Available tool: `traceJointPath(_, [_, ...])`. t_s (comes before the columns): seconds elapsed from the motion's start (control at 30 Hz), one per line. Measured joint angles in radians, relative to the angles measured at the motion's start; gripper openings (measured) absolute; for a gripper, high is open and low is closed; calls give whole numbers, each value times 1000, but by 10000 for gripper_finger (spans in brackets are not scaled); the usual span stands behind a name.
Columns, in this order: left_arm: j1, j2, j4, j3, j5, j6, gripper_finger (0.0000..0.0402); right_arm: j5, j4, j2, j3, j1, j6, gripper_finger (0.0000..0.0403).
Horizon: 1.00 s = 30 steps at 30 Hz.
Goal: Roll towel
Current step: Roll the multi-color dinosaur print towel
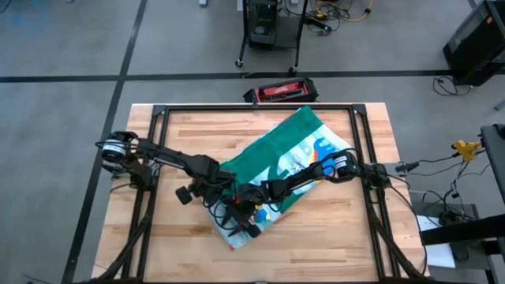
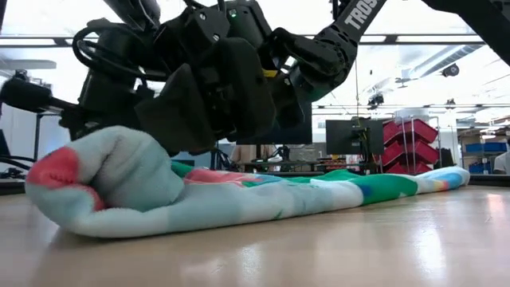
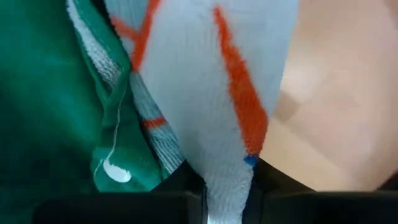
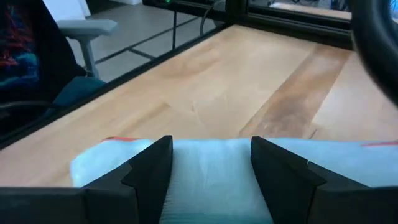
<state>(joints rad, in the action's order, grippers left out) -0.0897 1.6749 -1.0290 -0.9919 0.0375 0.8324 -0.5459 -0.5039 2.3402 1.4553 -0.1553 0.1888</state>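
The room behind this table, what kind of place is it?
Probably a robotics lab or workshop: red storage bins and a monitor show in the low view, with loose cables and an equipment cart around the table.

Right pincer (image 4: 211, 180) astride pale towel (image 4: 211, 163) roll on table (image 4: 236, 87).

Pretty clearly a robotics lab or workshop. The wooden table (image 1: 331, 229) sits on a grey concrete floor (image 1: 63, 118) marked with dark lines, with a black metal frame (image 1: 252, 107) bolted around its edges. Loose cables (image 1: 442, 170) trail off the right edge, and there's a wheeled equipment cart (image 1: 272, 28) past the far edge. The low view shows a monitor (image 2: 352, 135), stacked red bins (image 2: 408, 143) and exposed ceiling fixtures.
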Motion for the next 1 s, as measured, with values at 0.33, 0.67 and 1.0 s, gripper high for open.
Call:
traceJointPath(0.33, [-9, 2, 6, -3, -52, -24, 113, 65, 20, 0, -16, -1, 7, 204])
traceJointPath(0.67, [-56, 1, -55, -3, -91, -34, 170, 73, 25, 0, -18, -1, 2, 204])
traceJointPath(1.0, [-104, -4, -91, -100, -143, -87, 167, 75, 28, 0, -19, -1, -5, 204])
